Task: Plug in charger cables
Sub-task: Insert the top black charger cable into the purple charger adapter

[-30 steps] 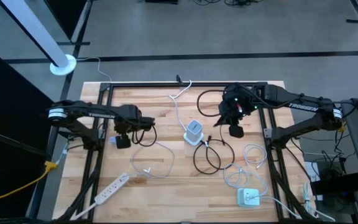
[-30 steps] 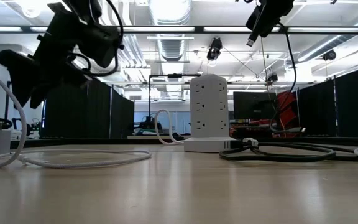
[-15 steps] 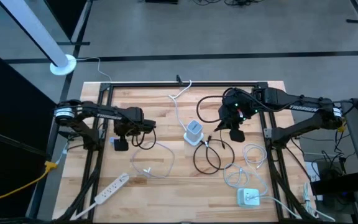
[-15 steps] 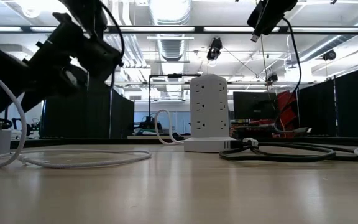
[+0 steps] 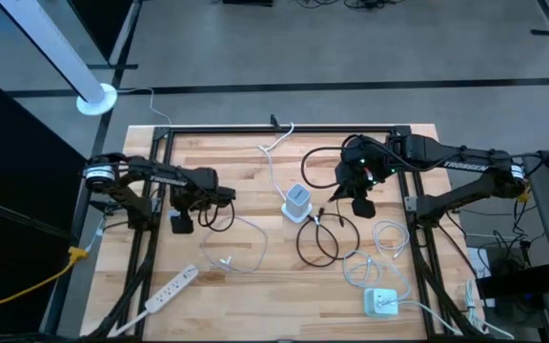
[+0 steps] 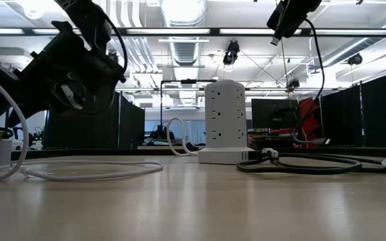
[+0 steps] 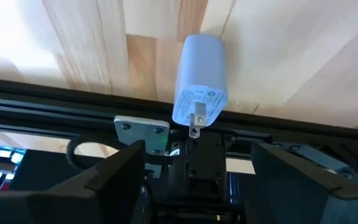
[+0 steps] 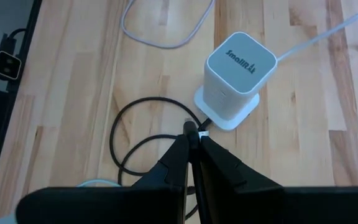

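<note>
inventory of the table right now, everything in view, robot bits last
tower power strip: 1, white, table centre, upright on its base
black cable: 1, looped just right of the tower; one plug end lifted in the right gripper
white cables: a few, loose loops, right side of table
white cable: 1, looped left of centre
flat power strip: 1, white, near-left corner
charger block: 1, white, near-right corner
small charger: 1, pale blue-white, lying on the table ahead of the left gripper
left gripper: fingers open, empty, left side
right gripper: fingers shut on the black cable's plug, raised right of the tower
</note>
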Controlling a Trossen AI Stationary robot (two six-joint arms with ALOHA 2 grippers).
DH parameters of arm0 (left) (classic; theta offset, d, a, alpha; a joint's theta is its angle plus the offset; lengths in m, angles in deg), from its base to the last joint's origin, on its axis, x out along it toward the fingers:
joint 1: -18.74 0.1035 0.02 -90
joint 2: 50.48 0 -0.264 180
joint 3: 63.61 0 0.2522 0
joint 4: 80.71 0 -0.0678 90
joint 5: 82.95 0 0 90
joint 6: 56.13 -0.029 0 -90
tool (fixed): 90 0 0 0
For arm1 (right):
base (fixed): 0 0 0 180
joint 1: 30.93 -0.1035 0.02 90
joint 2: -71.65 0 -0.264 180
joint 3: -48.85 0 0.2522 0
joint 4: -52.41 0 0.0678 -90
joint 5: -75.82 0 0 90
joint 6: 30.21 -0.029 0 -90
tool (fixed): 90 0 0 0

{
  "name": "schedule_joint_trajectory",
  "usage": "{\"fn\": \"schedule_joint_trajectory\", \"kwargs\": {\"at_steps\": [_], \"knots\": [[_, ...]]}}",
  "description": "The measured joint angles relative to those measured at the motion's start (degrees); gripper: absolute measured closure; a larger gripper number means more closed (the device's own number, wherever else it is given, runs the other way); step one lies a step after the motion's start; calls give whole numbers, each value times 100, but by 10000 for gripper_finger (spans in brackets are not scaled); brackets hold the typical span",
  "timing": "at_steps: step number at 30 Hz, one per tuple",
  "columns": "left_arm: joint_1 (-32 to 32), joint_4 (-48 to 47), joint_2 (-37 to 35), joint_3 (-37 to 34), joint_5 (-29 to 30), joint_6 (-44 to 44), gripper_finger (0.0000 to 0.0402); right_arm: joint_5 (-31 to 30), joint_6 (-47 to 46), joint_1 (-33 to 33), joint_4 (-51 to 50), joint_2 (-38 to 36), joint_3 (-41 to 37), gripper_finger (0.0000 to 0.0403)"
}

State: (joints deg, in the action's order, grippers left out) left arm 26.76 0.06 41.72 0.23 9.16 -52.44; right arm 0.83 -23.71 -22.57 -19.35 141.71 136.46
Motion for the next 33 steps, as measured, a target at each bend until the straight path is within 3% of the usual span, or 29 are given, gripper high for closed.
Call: {"fn": "schedule_joint_trajectory", "kwargs": {"at_steps": [33], "knots": [[-11,1100,117,-413,-304,-169,125,0,46,0,-4,9,-391,389]]}}
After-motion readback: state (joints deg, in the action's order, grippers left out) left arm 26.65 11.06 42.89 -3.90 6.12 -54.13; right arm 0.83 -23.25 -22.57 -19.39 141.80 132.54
